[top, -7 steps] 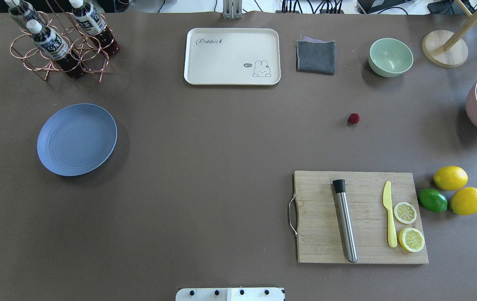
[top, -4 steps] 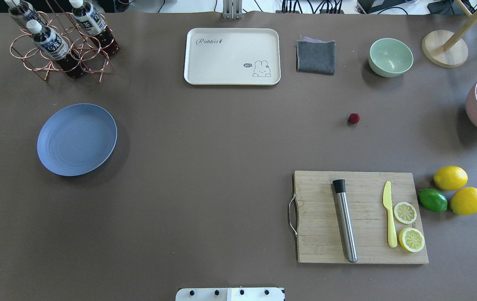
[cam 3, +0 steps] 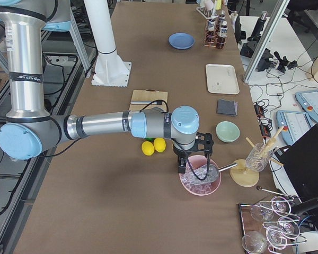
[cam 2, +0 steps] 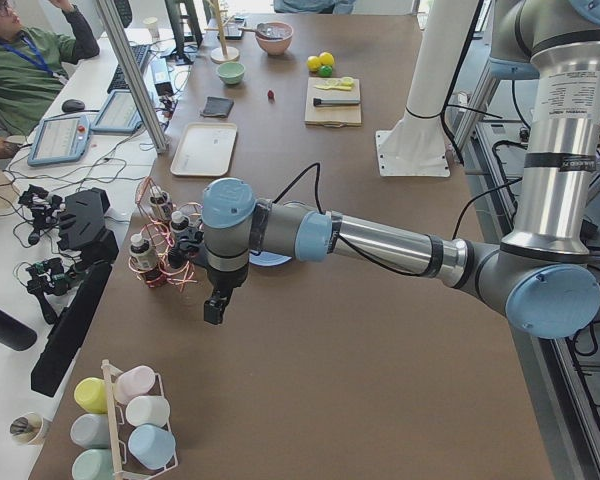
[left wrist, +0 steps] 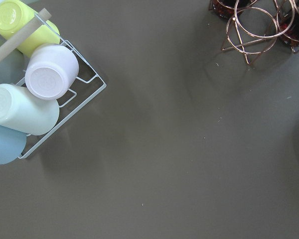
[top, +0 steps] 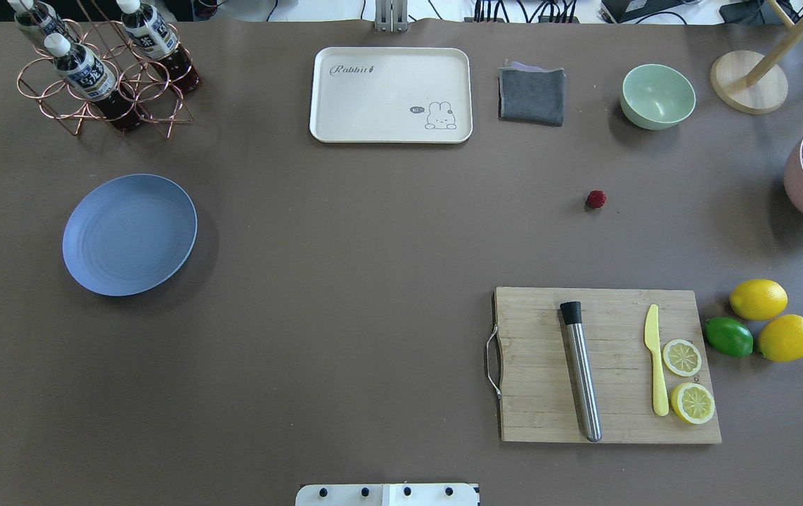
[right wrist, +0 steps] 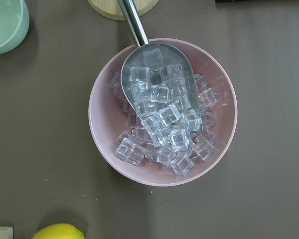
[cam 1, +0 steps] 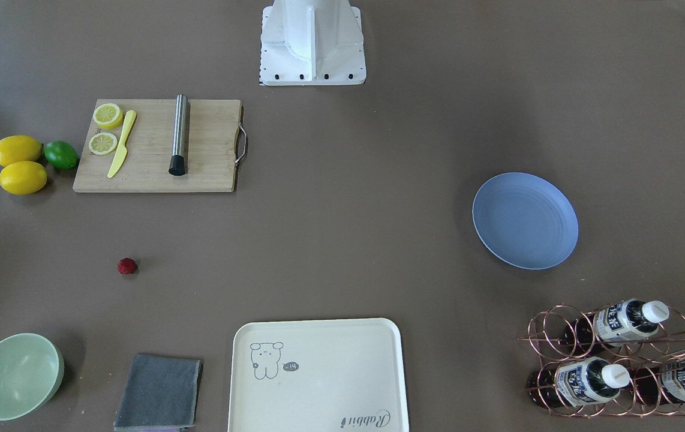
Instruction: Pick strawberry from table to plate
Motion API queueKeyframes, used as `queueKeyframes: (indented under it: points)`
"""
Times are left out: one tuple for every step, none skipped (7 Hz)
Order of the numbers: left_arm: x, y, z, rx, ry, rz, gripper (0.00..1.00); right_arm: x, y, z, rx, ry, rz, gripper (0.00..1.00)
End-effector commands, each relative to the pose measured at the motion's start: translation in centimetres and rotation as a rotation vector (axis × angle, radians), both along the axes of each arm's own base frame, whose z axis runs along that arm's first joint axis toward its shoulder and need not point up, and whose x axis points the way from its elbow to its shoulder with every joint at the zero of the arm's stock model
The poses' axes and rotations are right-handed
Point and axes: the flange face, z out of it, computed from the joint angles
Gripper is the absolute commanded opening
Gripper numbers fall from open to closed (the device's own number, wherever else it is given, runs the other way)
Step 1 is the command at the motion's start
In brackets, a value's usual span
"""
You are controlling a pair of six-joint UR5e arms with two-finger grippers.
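On the brown table (top: 345,232) the strawberry (top: 596,199) lies between bowl (top: 657,96) and board (top: 605,365), well apart from the plate (top: 129,234); the left gripper (cam 2: 216,312) and right gripper (cam 3: 183,165) hang over the table's ends, and I cannot tell how far either is open.

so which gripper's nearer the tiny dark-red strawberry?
Right. Right gripper hangs over the pink ice bowl, at the end with the strawberry; left gripper past the copper bottle rack, opposite end.
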Motion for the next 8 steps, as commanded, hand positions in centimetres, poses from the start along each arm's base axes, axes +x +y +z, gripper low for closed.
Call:
queueKeyframes:
  points:
    - [0.01, 0.14, 0.37, -0.007, 0.001, 0.000, 0.98, -0.01, 0.07, -0.05, 0.002, 0.000, -0.001, 1.00]
    - [0.02, 0.22, 0.39, -0.009, 0.001, 0.000, 0.98, -0.01, 0.07, -0.12, 0.002, 0.000, 0.000, 1.00]
    - [0.02, 0.32, 0.39, -0.015, 0.002, -0.001, 0.98, 0.06, 0.15, -0.27, 0.006, 0.000, 0.001, 1.00]
    - [0.42, 0.30, 0.26, -0.017, 0.055, 0.010, 0.98, 0.07, 0.21, -0.19, 0.006, 0.002, 0.000, 1.00]
    - [0.62, 0.25, -0.15, -0.008, 0.084, 0.016, 0.98, 0.07, 0.21, -0.27, 0.007, 0.002, 0.000, 1.00]
    - [0.63, 0.53, 0.30, -0.014, 0.084, 0.017, 0.98, 0.13, 0.36, -0.12, 0.005, 0.002, 0.000, 1.00]
    - [0.64, 0.45, 0.22, -0.023, 0.087, 0.013, 0.98, 0.13, 0.42, -0.05, 0.003, 0.002, 0.001, 1.00]
    - [0.64, 0.39, 0.25, -0.011, 0.086, 0.017, 0.98, 0.12, 0.49, 0.03, 0.001, 0.001, 0.001, 1.00]
